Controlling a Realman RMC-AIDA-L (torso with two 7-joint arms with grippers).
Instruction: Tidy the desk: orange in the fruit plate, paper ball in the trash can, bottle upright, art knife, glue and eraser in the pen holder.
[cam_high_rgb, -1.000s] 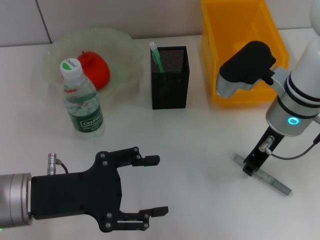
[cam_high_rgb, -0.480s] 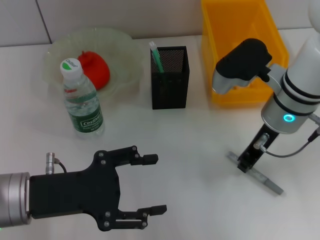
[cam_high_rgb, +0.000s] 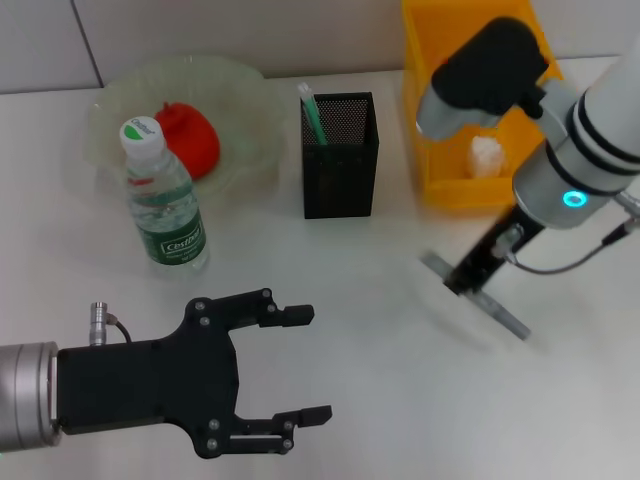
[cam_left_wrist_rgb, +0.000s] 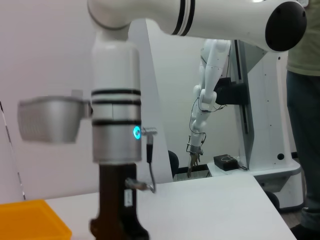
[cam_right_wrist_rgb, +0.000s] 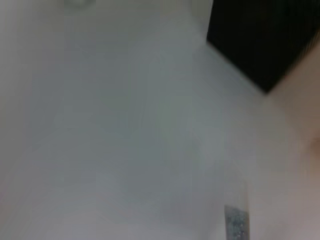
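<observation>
Right now the right gripper (cam_high_rgb: 468, 275) is closed on the art knife (cam_high_rgb: 478, 297), a long grey strip it holds near its middle, above the white desk (cam_high_rgb: 380, 330) in front of the trash can (cam_high_rgb: 480, 100). Inside that yellow trash can lies the paper ball (cam_high_rgb: 487, 155). The orange (cam_high_rgb: 190, 140) sits in the fruit plate (cam_high_rgb: 240, 90) at the far left, and just in front of the plate the bottle (cam_high_rgb: 162, 200) stands upright on the desk, white cap up. The black mesh pen holder stands at the middle rear with a green-and-white stick (cam_high_rgb: 313, 112) poking out of it. Low on the near left, the left gripper (cam_high_rgb: 305, 365) hovers with its fingers spread wide, holding nothing.
</observation>
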